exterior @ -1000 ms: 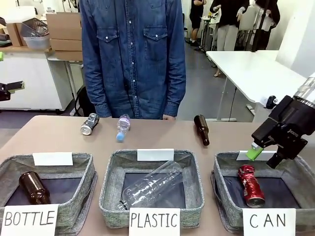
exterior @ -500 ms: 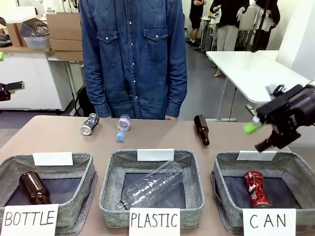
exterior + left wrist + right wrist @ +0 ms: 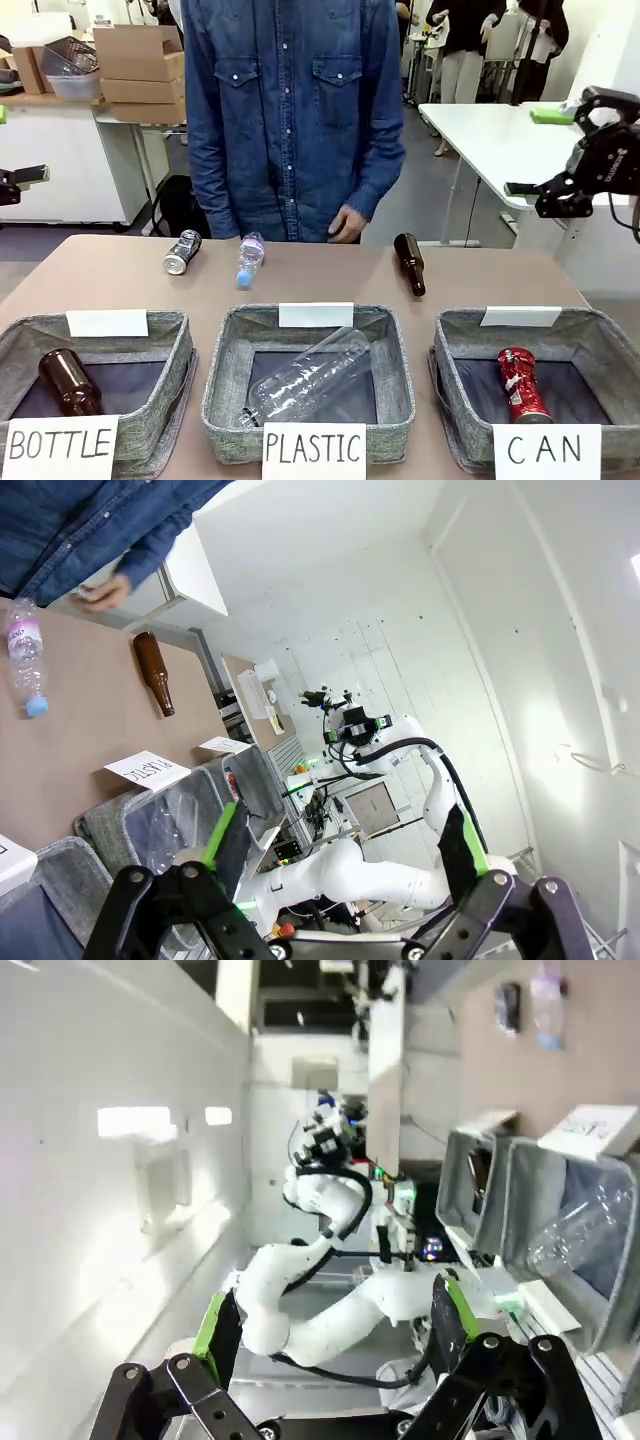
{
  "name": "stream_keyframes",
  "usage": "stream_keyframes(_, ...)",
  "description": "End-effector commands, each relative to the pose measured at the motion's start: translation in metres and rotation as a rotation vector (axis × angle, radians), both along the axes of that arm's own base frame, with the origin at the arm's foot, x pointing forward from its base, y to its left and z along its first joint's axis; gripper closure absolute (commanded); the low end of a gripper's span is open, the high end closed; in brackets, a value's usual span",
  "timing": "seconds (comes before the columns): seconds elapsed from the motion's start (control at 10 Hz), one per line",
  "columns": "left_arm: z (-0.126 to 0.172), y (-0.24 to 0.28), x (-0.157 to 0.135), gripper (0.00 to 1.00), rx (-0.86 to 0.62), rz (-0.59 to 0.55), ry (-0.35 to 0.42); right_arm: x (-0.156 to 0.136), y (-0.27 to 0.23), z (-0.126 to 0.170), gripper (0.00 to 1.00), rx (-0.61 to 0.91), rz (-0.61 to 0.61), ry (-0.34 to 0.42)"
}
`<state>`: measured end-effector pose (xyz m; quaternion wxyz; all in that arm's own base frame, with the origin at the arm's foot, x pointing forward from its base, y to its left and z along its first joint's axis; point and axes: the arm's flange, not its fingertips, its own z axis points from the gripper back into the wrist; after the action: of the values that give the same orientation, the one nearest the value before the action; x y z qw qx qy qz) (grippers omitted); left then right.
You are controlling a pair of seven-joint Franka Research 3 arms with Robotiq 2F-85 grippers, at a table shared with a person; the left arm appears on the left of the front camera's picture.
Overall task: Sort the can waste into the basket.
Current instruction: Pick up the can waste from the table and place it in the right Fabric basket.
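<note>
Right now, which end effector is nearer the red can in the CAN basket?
Right. The right end effector is raised up and behind the red can, past the far right corner of the CAN basket; the left end effector sits left of the table.

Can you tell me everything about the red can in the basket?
The red can is a small metal drink can, dented and crumpled along its side, with a silver rim at its near end. It lies on its side on the dark bottom of the grey fabric basket behind the CAN sign. Only the basket touches it.
</note>
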<state>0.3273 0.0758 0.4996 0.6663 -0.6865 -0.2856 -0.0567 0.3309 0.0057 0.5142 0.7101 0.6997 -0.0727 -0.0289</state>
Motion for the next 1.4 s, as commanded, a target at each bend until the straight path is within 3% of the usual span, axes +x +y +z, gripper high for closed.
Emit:
stream_keyframes(0.0, 0.0006, -0.0027, -0.0019, 0.00, -0.018, 0.001, -0.026, -0.0145, 0.0107, -0.0030, 0.00, -0.149, 0.089, 0.023)
stream_keyframes(1.3, 0.0006, -0.0027, -0.0019, 0.00, -0.018, 0.001, -0.026, -0.0145, 0.0107, -0.0030, 0.00, -0.149, 0.089, 0.023)
